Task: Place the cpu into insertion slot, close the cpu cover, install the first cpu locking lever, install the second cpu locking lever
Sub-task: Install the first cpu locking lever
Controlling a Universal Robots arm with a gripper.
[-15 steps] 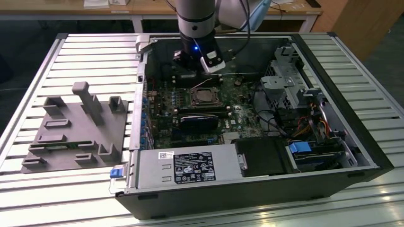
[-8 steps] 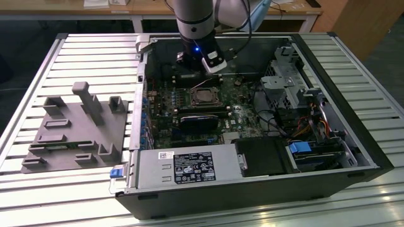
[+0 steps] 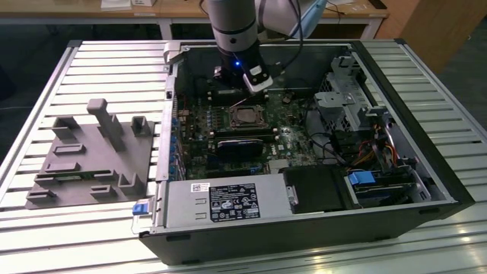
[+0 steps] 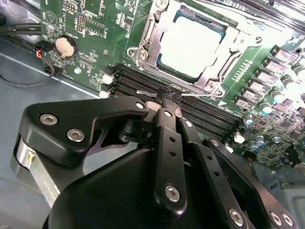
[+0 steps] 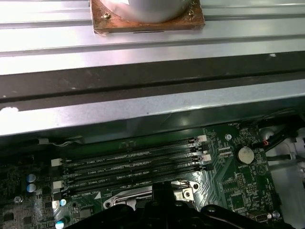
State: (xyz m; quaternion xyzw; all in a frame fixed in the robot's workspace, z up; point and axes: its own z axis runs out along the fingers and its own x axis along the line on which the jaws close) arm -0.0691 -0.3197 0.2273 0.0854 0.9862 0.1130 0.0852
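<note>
Exterior view, arm [image 3: 232, 34] reaching down into open computer case [image 3: 426, 165] on slatted counter [image 3: 114, 63], above the insertion slot [image 3: 245, 116], second wrist view, claw [image 4: 169, 98] narrow, tips together touching thin locking lever [image 4: 145, 92], cpu [image 4: 190, 43] seated under the cpu cover [image 4: 217, 71], first wrist view, memory slots [image 5: 133, 164] just beside claw

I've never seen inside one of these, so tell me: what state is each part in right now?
Thin silvery metal cpu cover frame: closed flat.
Silvery square cpu chip: seated, showing through the frame's window.
Long black memory slots: empty.
Black computer case: side open.
Black tool: shut, tip over the memory slots.
</note>
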